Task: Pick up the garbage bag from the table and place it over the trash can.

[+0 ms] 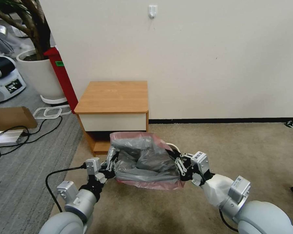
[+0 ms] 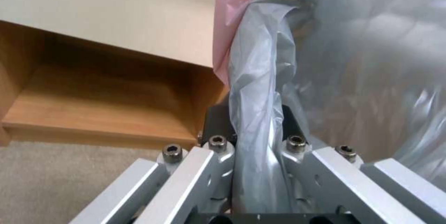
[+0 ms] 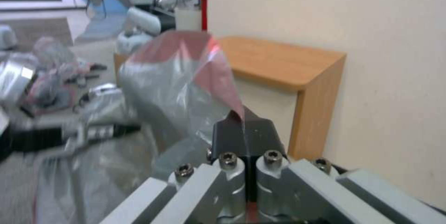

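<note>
Nearest the robot, both arms reach forward over the beige carpet [image 1: 244, 152] and hold the garbage bag [image 1: 143, 161] stretched between them, low in front of the counter [image 1: 115, 96]. The left tool [image 1: 111, 164] grips the bag's left side; in the left wrist view its black fingers [image 2: 216, 119] are pressed together on a bunched fold of grey plastic that runs up between them, pink edge at the top. The right tool [image 1: 178, 164] grips the right side — in its wrist view the fingers [image 3: 260, 133] are closed flat against each other with the pink-tinted edge of the bag pinched in the seam. The bag hangs open and crinkled between the two tools, its mouth spread wide, pink rim showing at the near and far sides. A small curve of cream rim [image 1: 173, 146] peeks out just behind the bag's right corner — whether it is the trash can cannot be told. Behind the bag stands the counter with its wooden top bare, white drawer front and lower shelf, set against the wall [image 1: 202, 58]. Farther left are a flat cardboard box [image 1: 11, 117], black cables [image 1: 29, 136] on the grey mat, and a white plant pot [image 1: 39, 76].
</note>
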### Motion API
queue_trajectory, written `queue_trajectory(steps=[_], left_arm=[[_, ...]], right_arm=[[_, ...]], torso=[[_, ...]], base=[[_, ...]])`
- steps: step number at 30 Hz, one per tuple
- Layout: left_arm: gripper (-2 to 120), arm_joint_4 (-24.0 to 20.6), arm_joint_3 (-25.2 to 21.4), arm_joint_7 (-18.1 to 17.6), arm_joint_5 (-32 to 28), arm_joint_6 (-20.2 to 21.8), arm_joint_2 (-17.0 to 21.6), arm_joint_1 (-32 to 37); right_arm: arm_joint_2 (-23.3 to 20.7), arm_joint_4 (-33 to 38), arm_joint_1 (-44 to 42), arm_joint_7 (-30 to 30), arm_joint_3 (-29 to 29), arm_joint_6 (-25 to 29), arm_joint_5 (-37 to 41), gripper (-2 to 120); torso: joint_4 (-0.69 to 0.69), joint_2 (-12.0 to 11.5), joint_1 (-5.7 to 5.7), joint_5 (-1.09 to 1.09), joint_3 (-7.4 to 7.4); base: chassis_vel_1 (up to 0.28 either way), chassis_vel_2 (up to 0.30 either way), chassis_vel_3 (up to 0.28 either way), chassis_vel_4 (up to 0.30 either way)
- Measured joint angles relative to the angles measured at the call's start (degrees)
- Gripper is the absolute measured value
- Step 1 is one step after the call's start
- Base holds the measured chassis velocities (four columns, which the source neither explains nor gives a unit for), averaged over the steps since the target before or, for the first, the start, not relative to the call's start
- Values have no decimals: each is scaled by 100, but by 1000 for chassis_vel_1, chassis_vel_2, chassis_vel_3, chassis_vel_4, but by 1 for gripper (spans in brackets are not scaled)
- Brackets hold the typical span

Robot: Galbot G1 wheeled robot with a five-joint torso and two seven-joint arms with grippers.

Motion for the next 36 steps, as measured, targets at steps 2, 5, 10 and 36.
queue_trajectory(steps=[2,5,10,36], left_arm=[[7,0,1,48,49,0,-1,25],[7,30,0,221,280,-9,-12,104],[7,103,-15,506,567,-95,-27,199],[7,421,-389,502,-1701,64,-68,-26]], right_arm=[[-4,15,28,61,47,-63,100,0],[-41,54,146,346,172,-415,580,0],[-118,21,451,911,236,-1222,1542,0],[25,194,221,1801,520,-1967,2782,0]], torso=[[0,0,0,0,0],[0,0,0,1,0],[0,0,0,1,0],[0,0,0,0,0]], base=[[0,0,0,0],[0,0,0,0],[0,0,0,0],[0,0,0,0]])
